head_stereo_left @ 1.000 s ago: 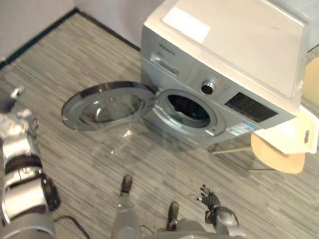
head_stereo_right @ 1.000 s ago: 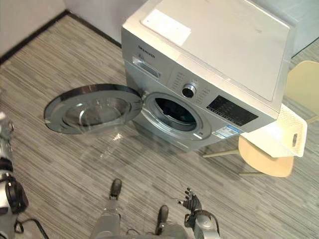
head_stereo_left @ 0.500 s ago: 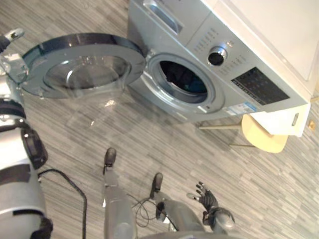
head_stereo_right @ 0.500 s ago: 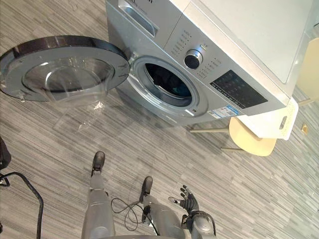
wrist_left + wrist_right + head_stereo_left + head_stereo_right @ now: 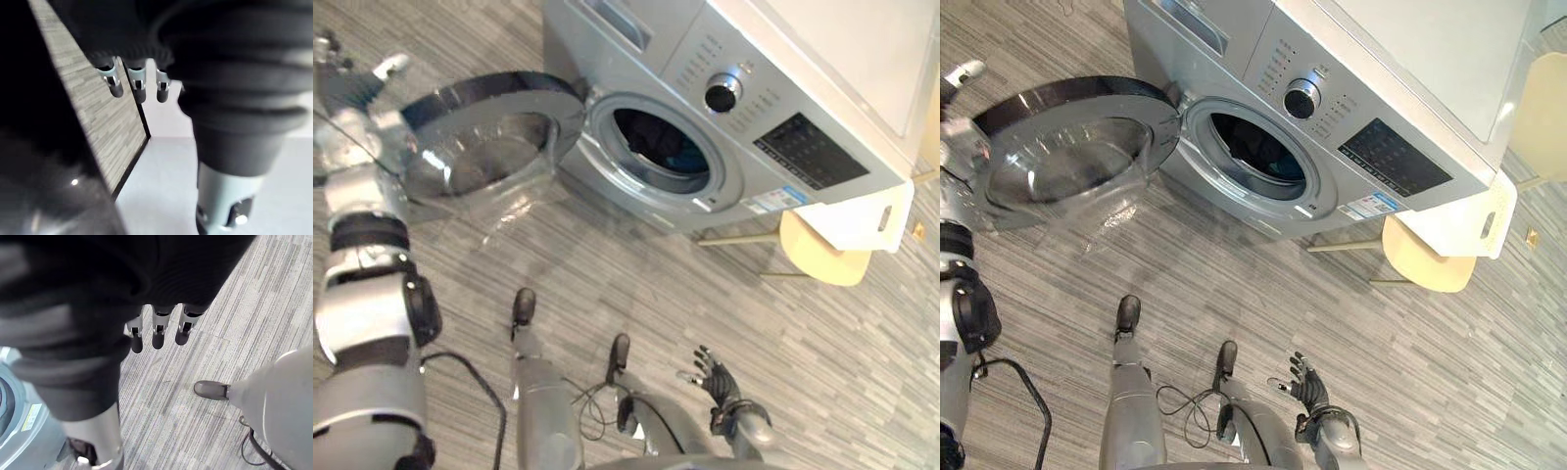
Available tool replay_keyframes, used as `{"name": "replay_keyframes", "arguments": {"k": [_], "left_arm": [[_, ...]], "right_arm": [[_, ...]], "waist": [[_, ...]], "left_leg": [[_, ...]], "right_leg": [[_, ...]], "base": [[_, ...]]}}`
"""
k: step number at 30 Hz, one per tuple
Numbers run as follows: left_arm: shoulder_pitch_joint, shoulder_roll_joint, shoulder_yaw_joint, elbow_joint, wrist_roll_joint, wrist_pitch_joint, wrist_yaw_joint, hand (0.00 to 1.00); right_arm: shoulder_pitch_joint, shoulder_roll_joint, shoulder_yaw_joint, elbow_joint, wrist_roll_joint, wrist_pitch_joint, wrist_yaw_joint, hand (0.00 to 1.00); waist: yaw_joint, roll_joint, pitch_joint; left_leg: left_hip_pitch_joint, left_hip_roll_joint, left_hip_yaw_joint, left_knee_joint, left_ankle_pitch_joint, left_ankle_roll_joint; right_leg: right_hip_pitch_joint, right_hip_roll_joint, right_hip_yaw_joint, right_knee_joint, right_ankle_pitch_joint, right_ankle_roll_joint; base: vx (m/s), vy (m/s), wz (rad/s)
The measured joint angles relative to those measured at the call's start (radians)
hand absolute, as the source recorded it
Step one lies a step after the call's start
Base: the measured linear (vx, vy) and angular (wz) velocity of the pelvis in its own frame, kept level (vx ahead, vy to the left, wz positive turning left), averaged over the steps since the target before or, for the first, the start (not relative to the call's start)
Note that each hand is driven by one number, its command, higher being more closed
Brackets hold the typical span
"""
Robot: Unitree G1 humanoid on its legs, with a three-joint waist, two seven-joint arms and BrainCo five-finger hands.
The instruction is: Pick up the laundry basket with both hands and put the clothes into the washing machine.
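The silver washing machine (image 5: 783, 108) stands at the top, its round door (image 5: 489, 137) swung open to the left. Dark and teal cloth (image 5: 680, 157) lies inside the drum. A white laundry basket (image 5: 852, 220) rests on a beige chair (image 5: 822, 262) to the machine's right, far from both hands. My left hand (image 5: 352, 93) is raised beside the door's outer rim, fingers (image 5: 137, 83) straight and holding nothing. Down low by the floor, my right hand (image 5: 717, 377) hangs open with its fingers (image 5: 156, 330) spread.
Grey striped floor (image 5: 705, 284) stretches between me and the machine. The open door juts out over the floor on the left. A dark skirting edge (image 5: 132, 161) and a pale wall run past my left hand.
The camera has tilted and shifted. My left arm has moved sideways and down until its hand is beside the door's outer rim, and the door looks swung slightly inward. The right hand has stayed low and open.
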Motion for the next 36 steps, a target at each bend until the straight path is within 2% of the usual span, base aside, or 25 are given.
{"name": "replay_keyframes", "arguments": {"k": [2,3,4,5,7,8,9,10,11,12,13,15,17,18,19,21,24,26,32,36], "left_arm": [[0.059,-0.069,-0.04,-0.056,-0.076,-0.033,-0.027,0.0],[0.122,-0.122,-0.113,-0.111,-0.121,-0.07,-0.04,0.0],[0.147,-0.139,-0.14,-0.127,-0.136,-0.079,-0.044,0.0],[0.212,-0.173,-0.212,-0.171,-0.184,-0.088,-0.063,0.0],[0.295,-0.223,-0.332,-0.206,-0.242,-0.098,-0.089,0.0],[0.359,-0.27,-0.447,-0.223,-0.283,-0.098,-0.11,0.0],[0.398,-0.316,-0.498,-0.224,-0.297,-0.115,-0.105,0.0],[0.424,-0.335,-0.552,-0.219,-0.313,-0.113,-0.104,0.0],[0.444,-0.338,-0.68,-0.208,-0.323,-0.082,-0.13,0.0],[0.471,-0.358,-0.796,-0.202,-0.341,-0.03,-0.168,0.0],[0.486,-0.382,-0.848,-0.194,-0.352,-0.01,-0.181,0.0],[0.535,-0.517,-0.963,-0.17,-0.395,0.051,-0.222,0.0],[0.551,-0.586,-0.974,-0.17,-0.436,0.056,-0.238,0.0],[0.555,-0.634,-0.974,-0.172,-0.472,0.054,-0.244,0.0],[0.555,-0.644,-0.974,-0.176,-0.48,0.053,-0.246,0.0],[0.574,-0.654,-0.971,-0.198,-0.497,0.046,-0.252,0.0],[0.634,-0.613,-0.951,-0.213,-0.476,0.044,-0.252,0.0],[0.703,-0.575,-0.898,-0.227,-0.438,0.04,-0.252,0.0],[0.921,-0.467,-0.685,-0.225,-0.301,0.018,-0.254,0.0],[1.001,-0.46,-0.577,-0.138,-0.227,0.01,-0.254,0.0]], "right_arm": [[0.0,-0.014,0.002,0.018,-0.009,0.001,0.0,0.0],[-0.004,-0.024,0.006,0.021,-0.022,0.002,0.001,0.0],[-0.01,-0.025,0.008,0.023,-0.027,0.002,0.002,0.0],[-0.023,-0.025,0.01,0.029,-0.045,0.002,0.003,0.0],[-0.043,-0.023,0.013,0.054,-0.059,0.002,0.005,0.0],[-0.064,-0.02,0.031,0.097,-0.065,0.003,0.005,0.0],[-0.081,-0.02,0.049,0.13,-0.069,0.003,0.006,0.0],[-0.1,-0.013,0.053,0.166,-0.077,0.006,0.012,0.0],[-0.115,-0.005,0.053,0.204,-0.078,0.012,0.017,0.0],[-0.132,0.002,0.054,0.234,-0.078,0.017,0.017,0.0],[-0.139,0.005,0.054,0.247,-0.079,0.019,0.016,0.0],[-0.142,0.011,0.053,0.27,-0.087,0.024,0.013,0.0],[-0.139,0.011,0.05,0.29,-0.09,0.027,0.005,0.0],[-0.122,0.008,0.045,0.297,-0.096,0.035,-0.007,0.0],[-0.114,0.006,0.038,0.301,-0.096,0.035,-0.007,0.0],[-0.097,-0.012,0.003,0.332,-0.102,0.038,-0.009,0.0],[-0.089,-0.031,-0.043,0.374,-0.133,0.042,-0.025,0.0],[-0.086,-0.028,-0.062,0.381,-0.135,0.041,-0.026,0.0],[-0.089,-0.021,-0.076,0.411,-0.139,0.033,-0.024,0.0],[-0.094,-0.021,-0.078,0.432,-0.136,0.031,-0.025,0.0]], "waist": [[0.009,0.01,-0.001],[0.023,0.023,-0.003],[0.025,0.026,-0.004],[0.024,0.038,-0.01],[0.02,0.05,-0.015],[0.017,0.05,-0.016],[0.008,0.049,-0.018],[-0.007,0.049,-0.035],[-0.02,0.051,-0.051],[-0.042,0.054,-0.054],[-0.053,0.056,-0.057],[-0.091,0.068,-0.074],[-0.107,0.076,-0.078],[-0.114,0.098,-0.092],[-0.114,0.11,-0.099],[-0.113,0.17,-0.146],[-0.113,0.226,-0.176],[-0.112,0.233,-0.181],[-0.103,0.231,-0.186],[-0.089,0.233,-0.186]], "left_leg": [[-0.002,-0.011,-0.014,0.003,0.0,0.0],[-0.004,-0.018,-0.022,0.016,-0.001,0.002],[-0.003,-0.023,-0.023,0.024,-0.004,0.007],[-0.001,-0.036,-0.023,0.04,-0.009,0.016],[0.013,-0.055,-0.017,0.061,-0.021,0.033],[0.041,-0.071,-0.001,0.069,-0.031,0.045],[0.063,-0.085,0.014,0.069,-0.036,0.053],[0.072,-0.097,0.027,0.071,-0.037,0.056],[0.083,-0.108,0.047,0.078,-0.039,0.061],[0.102,-0.12,0.069,0.096,-0.047,0.079],[0.109,-0.126,0.08,0.105,-0.051,0.088],[0.137,-0.142,0.123,0.115,-0.066,0.101],[0.178,-0.151,0.147,0.087,-0.064,0.103],[0.216,-0.157,0.162,0.051,-0.055,0.102],[0.228,-0.163,0.163,0.038,-0.049,0.102],[0.267,-0.171,0.156,-0.048,-0.011,0.102],[0.316,-0.173,0.132,-0.122,0.032,0.098],[0.344,-0.173,0.12,-0.122,0.031,0.097],[0.362,-0.179,0.072,-0.122,0.029,0.096],[0.385,-0.183,0.049,-0.122,0.019,0.093]], "right_leg": [[0.003,-0.006,-0.012,0.005,0.0,0.001],[0.003,-0.015,-0.019,0.026,-0.006,0.009],[0.003,-0.02,-0.019,0.034,-0.009,0.012],[0.007,-0.032,-0.019,0.049,-0.013,0.018],[0.017,-0.054,-0.015,0.071,-0.022,0.032],[0.03,-0.074,0.002,0.082,-0.028,0.043],[0.039,-0.092,0.013,0.093,-0.037,0.06],[0.035,-0.106,0.023,0.111,-0.038,0.063],[0.036,-0.119,0.045,0.125,-0.039,0.068],[0.047,-0.132,0.069,0.13,-0.035,0.074],[0.051,-0.14,0.08,0.129,-0.032,0.079],[0.058,-0.162,0.119,0.132,-0.026,0.088],[0.07,-0.173,0.14,0.136,-0.028,0.09],[0.085,-0.179,0.149,0.138,-0.041,0.099],[0.09,-0.179,0.149,0.138,-0.045,0.096],[0.093,-0.179,0.139,0.138,-0.054,0.097],[0.13,-0.176,0.103,0.133,-0.071,0.099],[0.17,-0.176,0.083,0.121,-0.08,0.094],[0.239,-0.175,0.027,0.086,-0.087,0.078],[0.284,-0.174,0.0,0.071,-0.098,0.062]], "base": [[-0.04,0.043,0.25],[-0.05,0.066,0.2],[-0.06,0.094,0.2],[-0.05,0.082,0.11],[-0.07,0.12,0.07],[-0.09,0.131,-0.02],[-0.08,0.14,-0.1],[-0.05,0.132,-0.23],[-0.03,0.15,-0.36],[-0.01,0.114,-0.4],[-0.03,0.116,-0.39],[-0.04,0.113,-0.39],[-0.05,0.047,-0.29],[-0.06,0.024,-0.17],[-0.05,0.012,-0.04],[-0.01,-0.006,0.11],[0.04,-0.028,0.3],[0.07,-0.015,0.33],[0.08,-0.022,0.27],[0.08,-0.028,0.18]]}}
